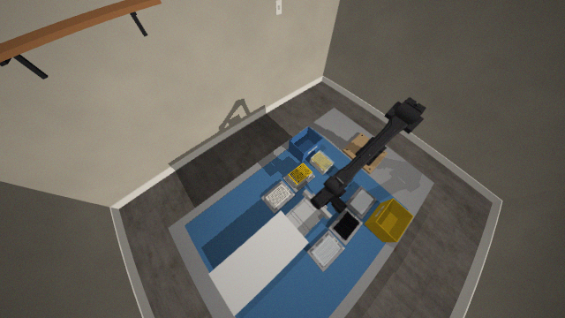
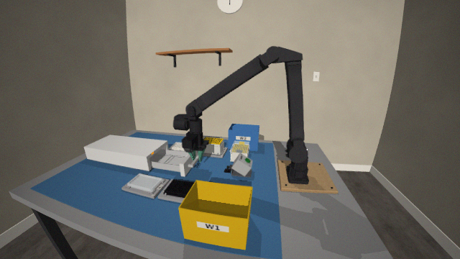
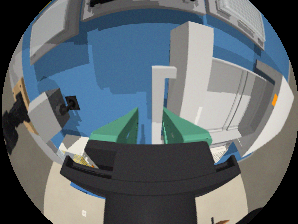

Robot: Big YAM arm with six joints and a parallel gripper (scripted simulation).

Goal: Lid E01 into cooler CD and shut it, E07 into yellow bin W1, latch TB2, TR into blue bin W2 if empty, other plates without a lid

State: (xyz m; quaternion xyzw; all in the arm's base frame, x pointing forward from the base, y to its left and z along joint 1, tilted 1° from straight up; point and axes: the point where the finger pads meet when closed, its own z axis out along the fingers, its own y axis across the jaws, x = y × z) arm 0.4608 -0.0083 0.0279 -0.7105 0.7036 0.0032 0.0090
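Observation:
The cooler CD (image 1: 256,261) (image 2: 122,149) has its drawer (image 1: 305,216) (image 2: 172,160) pulled out and empty. My gripper (image 2: 197,155) (image 3: 150,111) stands at the drawer's front, fingers part open. The white drawer handle (image 3: 161,90) (image 2: 192,163) sits between the green fingertips, slightly to the right one. The black plate (image 1: 345,225) (image 2: 178,188) lies uncovered in its nest. The white plate (image 1: 326,250) (image 2: 145,182) lies in the nest beside it. The lid (image 1: 362,201) rests on the lid park next to the yellow bin W1 (image 1: 389,219) (image 2: 215,216).
The blue bin W2 (image 1: 305,142) (image 2: 244,134) stands at the back. The tip rack with a yellow top (image 1: 300,173) (image 2: 214,142), the tip box TB2 (image 1: 321,162) (image 2: 240,148) and another white plate (image 1: 278,195) stand behind the drawer. The green DONE key (image 2: 246,160) sits on a grey wedge.

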